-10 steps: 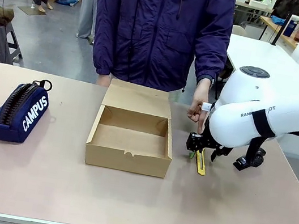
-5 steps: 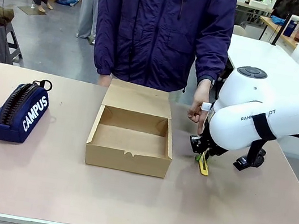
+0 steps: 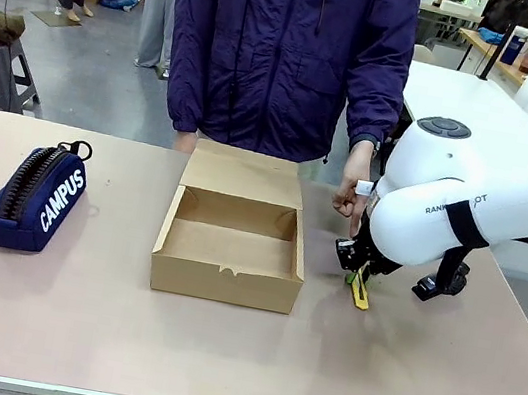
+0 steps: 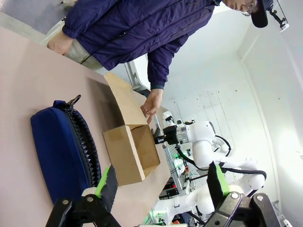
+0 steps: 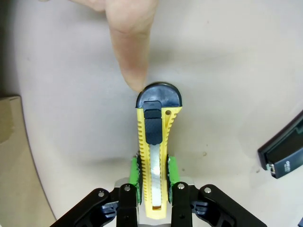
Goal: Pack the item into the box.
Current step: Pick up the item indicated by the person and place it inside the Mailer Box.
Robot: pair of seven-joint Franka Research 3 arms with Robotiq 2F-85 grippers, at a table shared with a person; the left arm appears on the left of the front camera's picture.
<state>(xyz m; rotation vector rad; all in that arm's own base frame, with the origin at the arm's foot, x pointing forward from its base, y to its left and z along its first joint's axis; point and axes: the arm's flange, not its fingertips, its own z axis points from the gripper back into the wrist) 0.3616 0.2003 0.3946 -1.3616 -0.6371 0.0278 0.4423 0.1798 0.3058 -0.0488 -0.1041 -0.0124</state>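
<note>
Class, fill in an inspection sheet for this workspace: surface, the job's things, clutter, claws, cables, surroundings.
Surface: beige table, no spills seen.
Job's things: yellow knife gripped at one end, right of the box; box open, empty, flap raised at the far side.
Clutter: navy pencil case left of the box; black stapler beside the knife.
Claws: right claw shut on the knife; left claw open, holding nothing.
Cables: black ones along the robot arm.
Surroundings: person in a dark jacket across the table, finger pointing at the knife's black end.
</note>
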